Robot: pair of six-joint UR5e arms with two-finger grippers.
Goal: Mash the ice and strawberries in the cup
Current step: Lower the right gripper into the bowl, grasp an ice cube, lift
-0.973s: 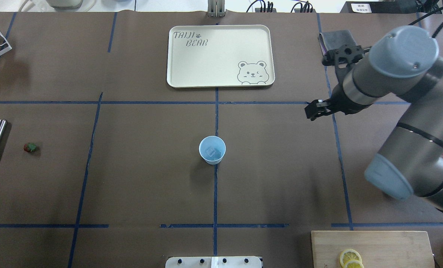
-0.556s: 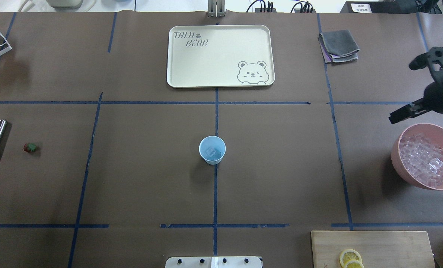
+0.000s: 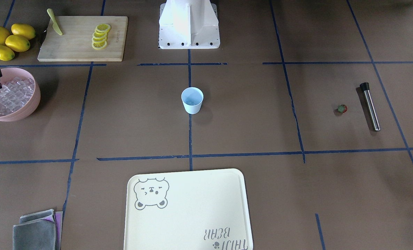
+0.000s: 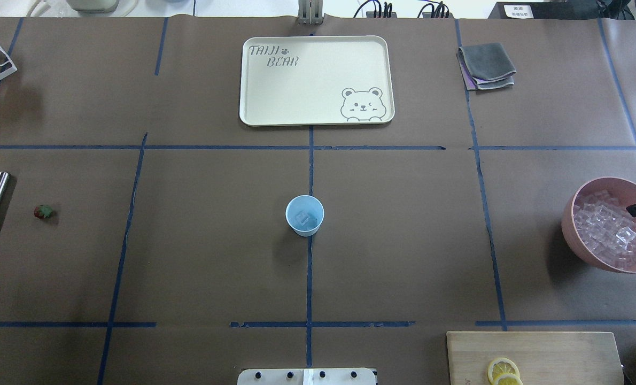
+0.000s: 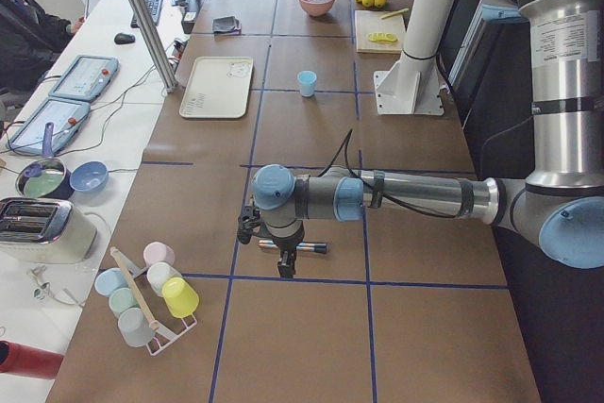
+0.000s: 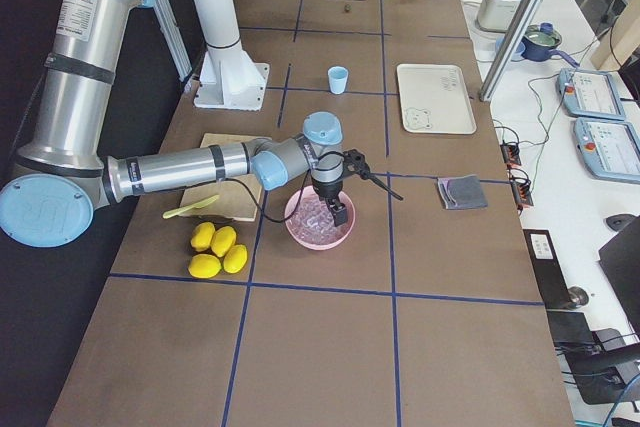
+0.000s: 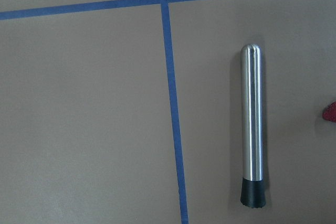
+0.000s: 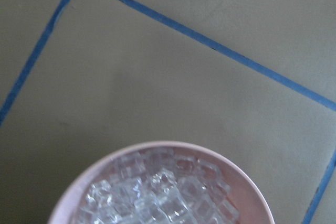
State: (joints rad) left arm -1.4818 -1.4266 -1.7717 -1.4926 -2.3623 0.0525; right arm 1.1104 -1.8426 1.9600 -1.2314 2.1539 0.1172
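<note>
The right gripper (image 6: 357,198), spread wide and empty, hangs right above the clear glassy ice cubes (image 4: 606,224) heaped in the pink bowl (image 4: 567,224).

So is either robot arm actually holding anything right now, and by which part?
Nothing that shows. The metal muddler, strawberry and cup all sit free. The right end effector hangs over the ice bowl, fingers apparently spread and empty.
</note>
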